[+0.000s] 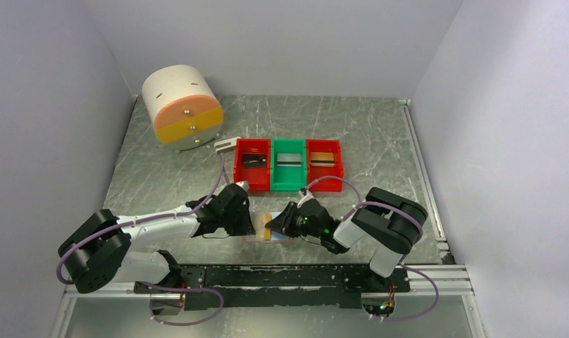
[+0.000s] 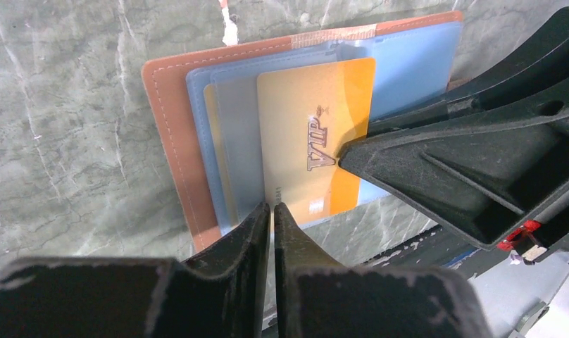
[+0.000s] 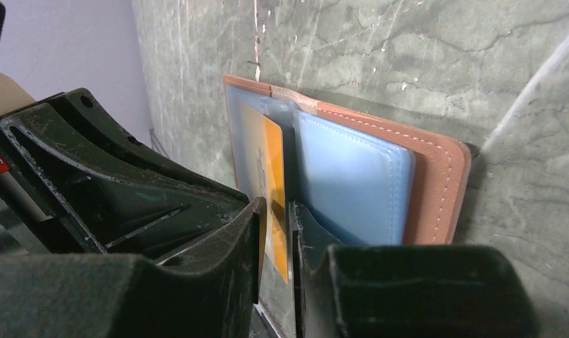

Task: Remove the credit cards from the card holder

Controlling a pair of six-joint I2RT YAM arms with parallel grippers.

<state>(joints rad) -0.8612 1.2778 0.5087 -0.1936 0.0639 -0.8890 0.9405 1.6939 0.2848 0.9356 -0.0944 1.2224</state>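
Wallet [image 2: 169, 141] open flat on bench [image 2: 56, 141]. Right fingers [image 3: 232, 260] closing on edge of orange VIP card [image 2: 303, 120], which lies over the wallet's inner side. Left fingers [image 2: 257, 232] together, tips at wallet's edge.

The tabletop [image 1: 352, 120] is a dull grey-green sheet, marbled with pale scratches and veins that catch the light. Three plain, pale lavender-white panels box it in: a left wall [image 1: 49, 105] along its left edge, a back wall [image 1: 282, 42] beyond its far edge and a right wall [image 1: 507, 105] past its right edge. A light metal rail [image 1: 419, 162] runs down the tabletop's right side. Below its near edge lies a smooth grey strip [image 1: 303, 320]. The lighting is even and soft, with faint shadows.
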